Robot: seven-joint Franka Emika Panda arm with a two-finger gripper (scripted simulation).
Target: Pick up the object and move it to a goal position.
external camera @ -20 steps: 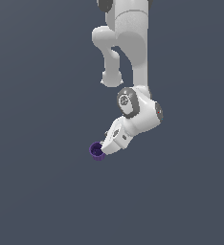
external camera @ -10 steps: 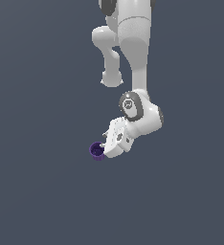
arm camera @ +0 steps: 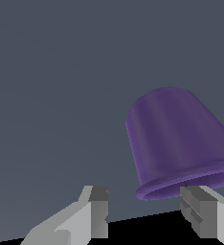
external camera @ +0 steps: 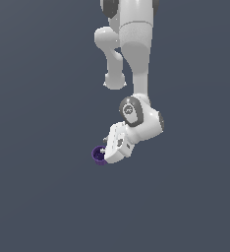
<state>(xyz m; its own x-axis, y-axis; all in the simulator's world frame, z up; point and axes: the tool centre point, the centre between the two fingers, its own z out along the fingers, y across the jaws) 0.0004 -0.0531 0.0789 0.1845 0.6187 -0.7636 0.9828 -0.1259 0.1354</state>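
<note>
The small dark purple cup point(external camera: 98, 155) sits at the tip of my white gripper point(external camera: 103, 150), on the exterior view's left of the hand. In the wrist view the cup point(arm camera: 178, 139) looms large and tilted, its flared rim toward the fingers. One finger point(arm camera: 197, 206) lies at the rim. The other finger point(arm camera: 98, 206) stands apart from the cup, with grey ground showing in the gap. The jaws are apart and do not clamp the cup wall.
Only a plain dark grey ground point(external camera: 38, 197) surrounds the cup and arm. The white arm point(external camera: 136, 49) comes down from the top of the exterior view. No goal marker shows.
The wrist and hand have sunk slightly and edged to the exterior view's left. The cup has stayed in nearly the same place.
</note>
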